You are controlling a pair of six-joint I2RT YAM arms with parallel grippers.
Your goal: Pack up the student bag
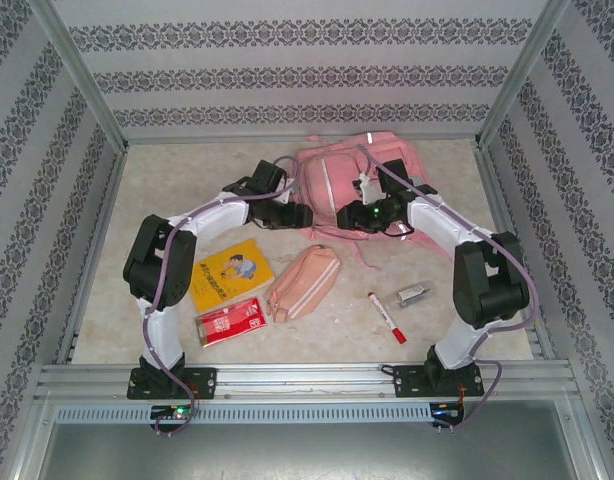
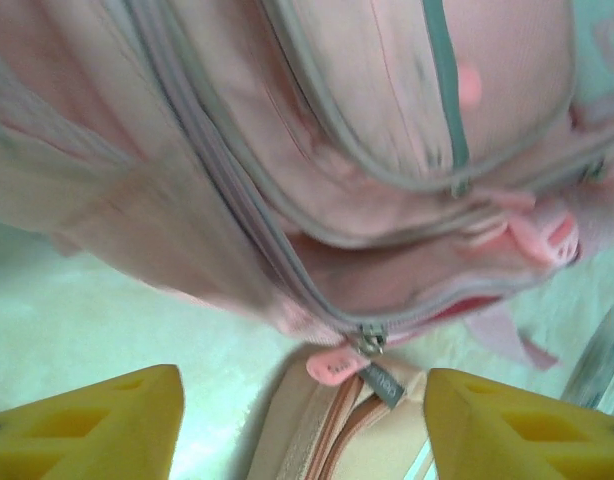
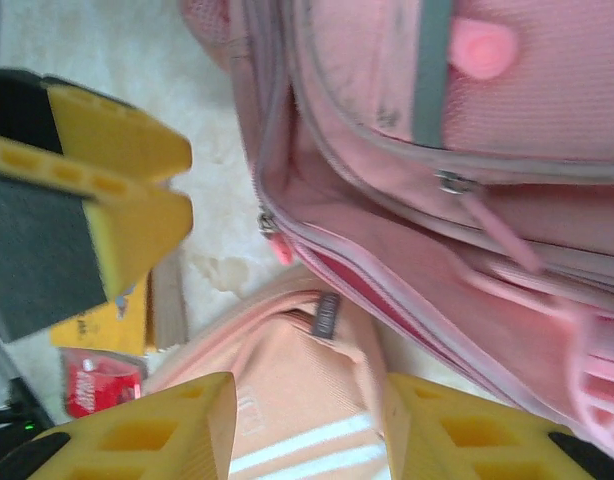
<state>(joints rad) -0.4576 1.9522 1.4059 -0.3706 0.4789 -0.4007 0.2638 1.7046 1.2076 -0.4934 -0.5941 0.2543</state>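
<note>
So the opening-up step looks to be what's in hand here, nothing seems to have been packed yet. The student bag (image 1: 337, 170) is lying flat straight ahead of both grippers, with its near edge right at the fingertips. The left gripper (image 1: 299, 215) is moving at that edge with its fingers spread apart and nothing caught between them. In its wrist view a zipper pull (image 2: 370, 340) is seen just beyond the gap, slightly toward the right-hand finger. The right gripper (image 1: 349, 218) is also held with its fingers apart, just beside the left one, and nothing appears to be clamped, though fabric is seen close behind the fingers, so contact can't be fully ruled out. The zip looks partly undone, since some red lining can be made out in the slit. A pink pencil pouch (image 1: 302, 282) is lying just behind and below both grippers, and a yellow book (image 1: 230, 272), red box (image 1: 230, 321), red marker (image 1: 386, 317) and small silver item (image 1: 412, 295) are spread further back toward the bases. Next up, the slit probably needs to be widened: the pull or the lip would have to be pinched by one gripper, and the pouch fetched by the other.
</note>
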